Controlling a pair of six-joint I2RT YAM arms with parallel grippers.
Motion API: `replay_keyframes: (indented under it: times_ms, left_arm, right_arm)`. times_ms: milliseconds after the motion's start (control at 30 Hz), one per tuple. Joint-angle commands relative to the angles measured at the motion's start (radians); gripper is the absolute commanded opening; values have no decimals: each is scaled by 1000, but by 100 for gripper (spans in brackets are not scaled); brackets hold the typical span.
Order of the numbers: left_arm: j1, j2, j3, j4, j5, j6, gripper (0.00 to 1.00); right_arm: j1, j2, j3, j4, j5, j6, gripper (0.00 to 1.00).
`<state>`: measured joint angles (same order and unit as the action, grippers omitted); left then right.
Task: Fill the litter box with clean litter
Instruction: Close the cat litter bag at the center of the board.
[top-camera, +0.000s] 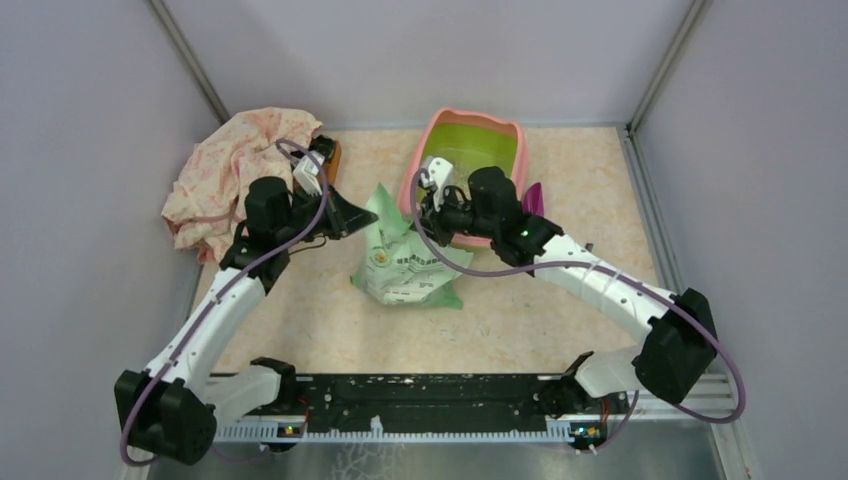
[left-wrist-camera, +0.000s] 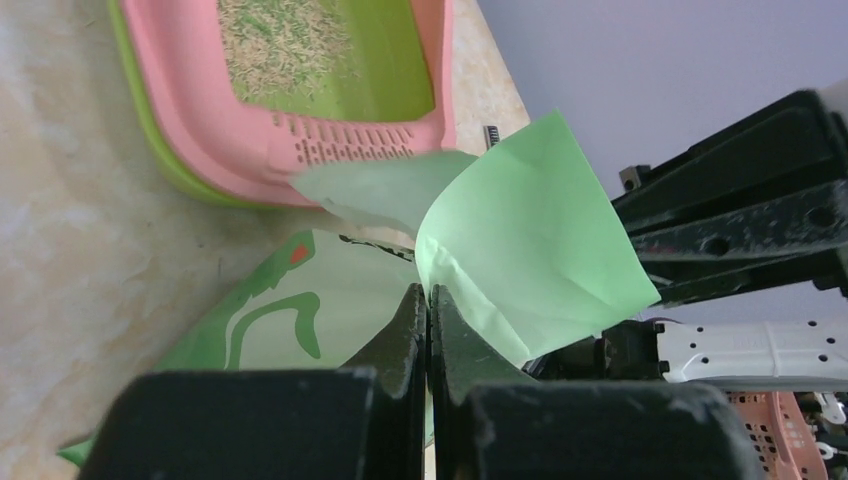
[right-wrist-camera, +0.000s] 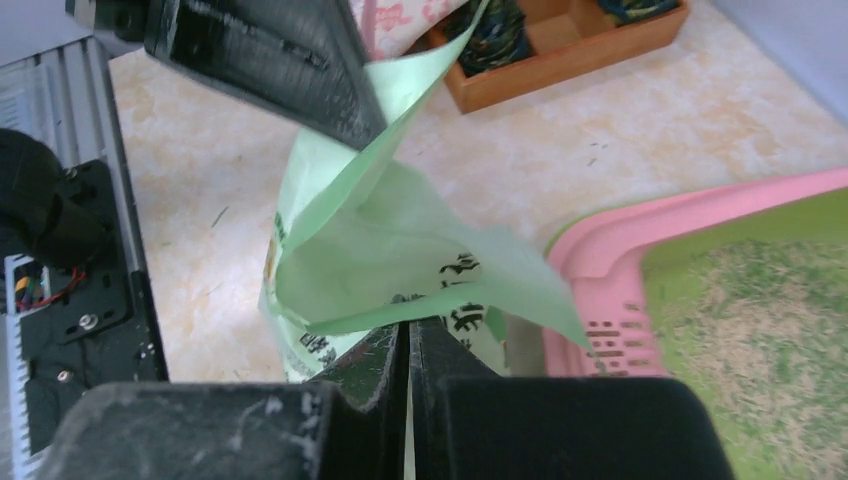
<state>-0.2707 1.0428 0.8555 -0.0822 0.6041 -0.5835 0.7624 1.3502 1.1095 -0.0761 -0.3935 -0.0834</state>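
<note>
dark printed characters on the green bag (right-wrist-camera: 400, 240), none readable.

Bright, even overhead light left only faint shadows on the pale marbled tabletop (top-camera: 310, 320). Close up, the light green printed bag (right-wrist-camera: 380, 240) had blurred edges.

This is looking like a robot test cell, not a home. Plain grey panel walls (top-camera: 80, 120) in metal framing are boxing in a marble-patterned counter (top-camera: 330, 330) on three sides. The left arm (top-camera: 215, 320) and right arm (top-camera: 600, 285), trailing cables, are sitting bolted to a black rail (top-camera: 420, 395) along its near edge. Staged household props are lying toward its far edge: a floral cloth (top-camera: 220, 180), probably a wooden tray (right-wrist-camera: 560, 62), and a litter box (top-camera: 475, 114).
</note>
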Motion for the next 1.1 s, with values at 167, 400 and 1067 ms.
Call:
replay_keyframes:
  times_ms: [167, 400, 1067]
  left_arm:
    - [-73, 54, 128, 143, -42, 47, 0]
    - [69, 46, 156, 57, 18, 106, 0]
    - [290, -17, -11, 162, 208, 37, 0]
  right_arm:
    - [-74, -62, 43, 128, -39, -16, 0]
    - [-117, -118, -21, 151, -37, 52, 27]
    - [-152, -317, -629, 738, 44, 254, 89]
